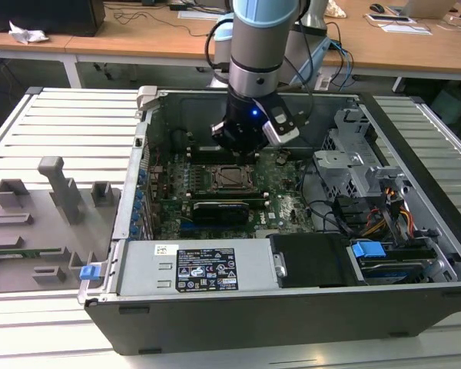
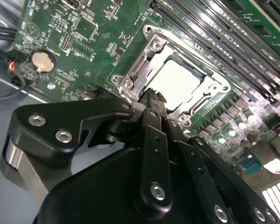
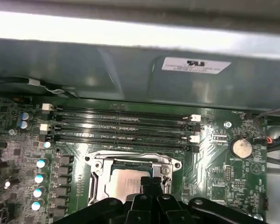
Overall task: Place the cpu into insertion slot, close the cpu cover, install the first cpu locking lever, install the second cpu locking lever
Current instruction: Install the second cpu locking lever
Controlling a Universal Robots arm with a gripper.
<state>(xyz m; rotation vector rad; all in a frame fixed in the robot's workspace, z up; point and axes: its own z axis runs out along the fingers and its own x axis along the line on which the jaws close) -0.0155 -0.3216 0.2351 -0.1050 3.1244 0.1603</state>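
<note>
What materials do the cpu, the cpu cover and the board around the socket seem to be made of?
The cpu: dull silver-grey metal top, matte, softly reflecting light. The cpu cover: probably bright stamped steel, with shiny glints along its edges. The board: green laminate, likely fibreglass, with a glossy coating and fine traces.

We get even, bright room light in the exterior view, though the computer case (image 1: 292,307) stays shadowy inside. In the first wrist view, glare whitens the case wall (image 3: 130,32). In the second wrist view, the cpu (image 2: 184,86) gleams pale; the near gripper (image 2: 151,100) looks dark and soft.
</note>
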